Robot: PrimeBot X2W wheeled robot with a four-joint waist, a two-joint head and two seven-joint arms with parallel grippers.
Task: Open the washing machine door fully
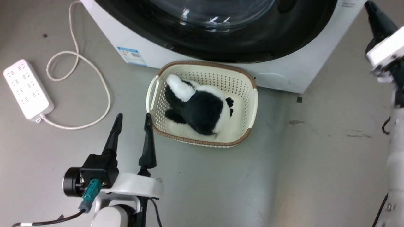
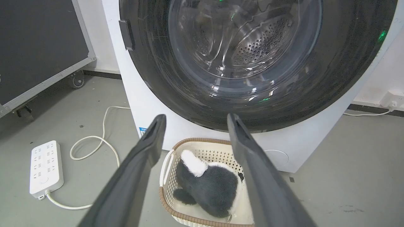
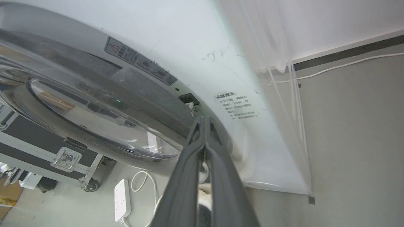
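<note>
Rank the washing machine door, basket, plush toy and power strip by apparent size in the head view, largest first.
1. washing machine door, though cropped
2. basket
3. plush toy
4. power strip, close to the toy

Glossy black washing machine door [image 2: 176, 91] with a bulging clear glass centre, slightly ajar at the front of the white washing machine [image 2: 140, 104], which stands on the grey floor [image 2: 94, 126].
</note>
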